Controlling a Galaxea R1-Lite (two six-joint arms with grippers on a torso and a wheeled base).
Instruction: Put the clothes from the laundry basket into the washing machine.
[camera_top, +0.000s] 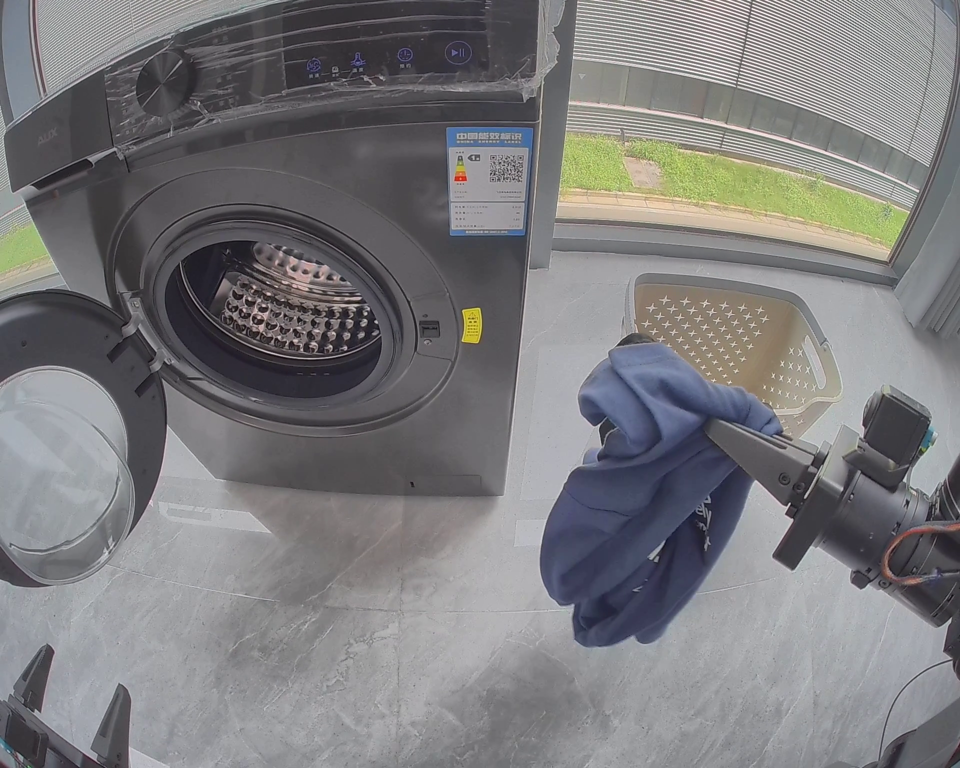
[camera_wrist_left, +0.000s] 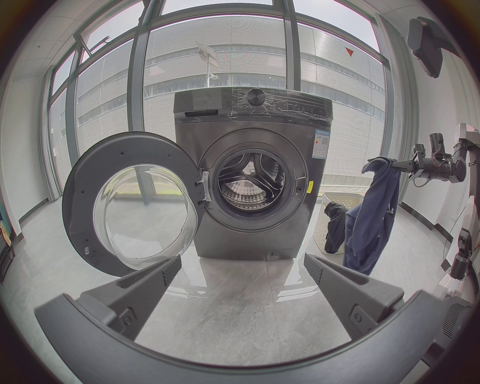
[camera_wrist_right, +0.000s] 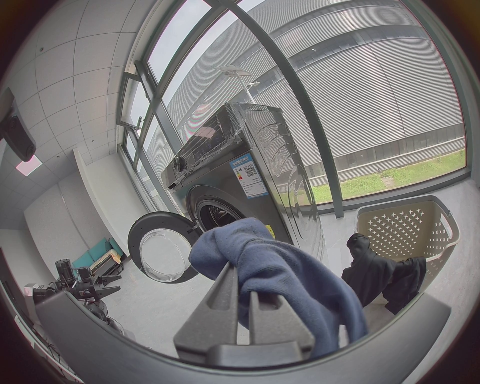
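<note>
Metal, cloth, plastic
Washing machine (camera_top: 390, 180), upper left: satin grey metal, shiny perforated steel drum (camera_top: 295, 310); blue sweatshirt (camera_top: 640, 480) soft matt cloth; laundry basket (camera_top: 730, 330) matt beige plastic; floor (camera_top: 350, 640) glossy stone.

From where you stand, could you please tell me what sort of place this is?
Likely a laundry corner in a lab or showroom, not a home: a front-loading washing machine, door open, a laundry basket beside it, and tall windows facing a large building.
</note>
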